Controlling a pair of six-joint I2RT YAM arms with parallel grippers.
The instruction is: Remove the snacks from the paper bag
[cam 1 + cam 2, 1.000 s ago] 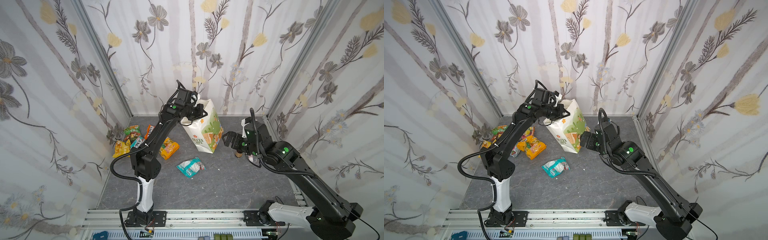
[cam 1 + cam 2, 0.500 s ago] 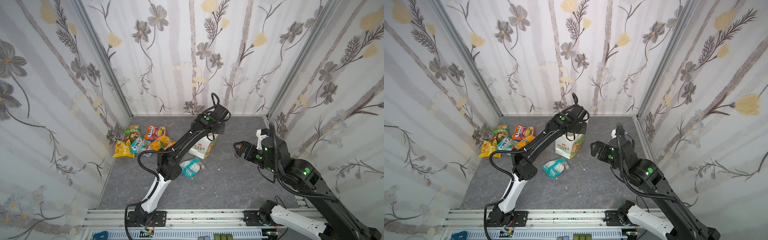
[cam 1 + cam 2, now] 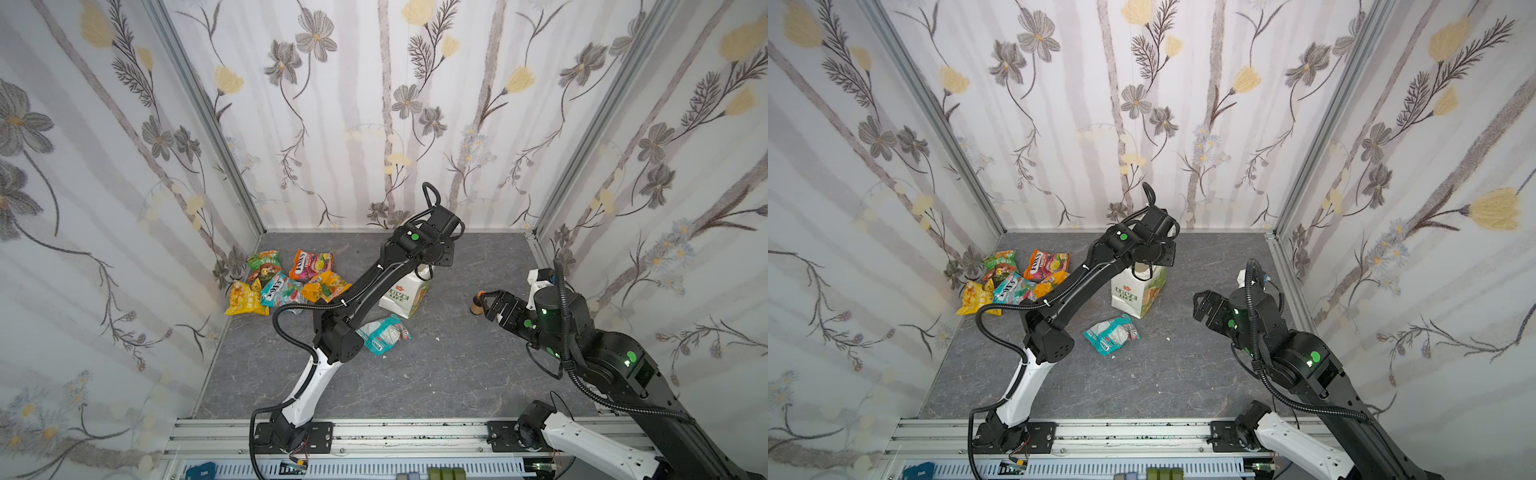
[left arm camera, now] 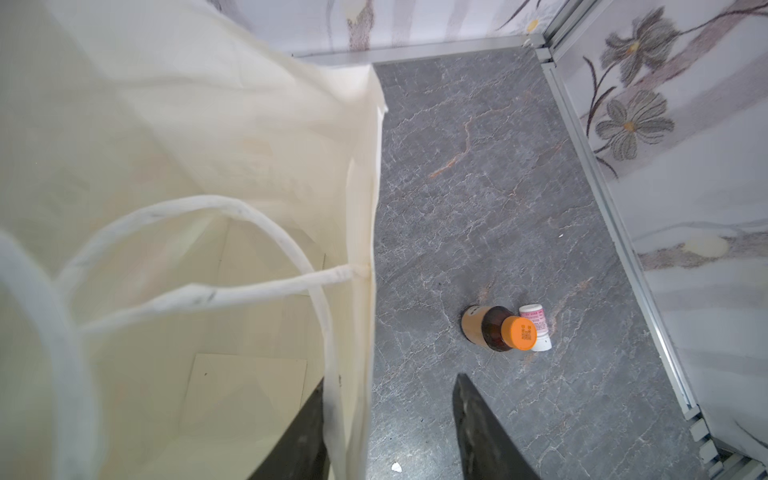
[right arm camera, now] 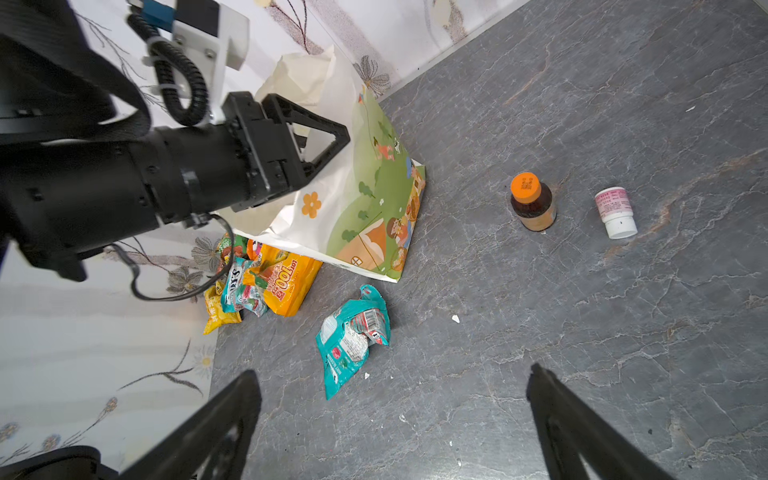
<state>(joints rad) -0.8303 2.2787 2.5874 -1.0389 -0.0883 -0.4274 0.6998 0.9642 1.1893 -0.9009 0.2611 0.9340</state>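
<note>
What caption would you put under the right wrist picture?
Left pincer over the open bag; snacks lie beside it, a bottle stands apart.

paper bag (image 3: pixel 1133 291) — matt paper | snacks (image 3: pixel 279 289) — glossy, likely foil

The left gripper (image 3: pixel 424 267) hangs right over the mouth of the paper bag (image 3: pixel 400 296). The snacks (image 3: pixel 286 282) lie heaped well to its left, with one teal packet (image 3: pixel 382 331) nearer. A brown bottle (image 3: pixel 474 307) stands just beside the right gripper (image 3: pixel 488 306).
</note>
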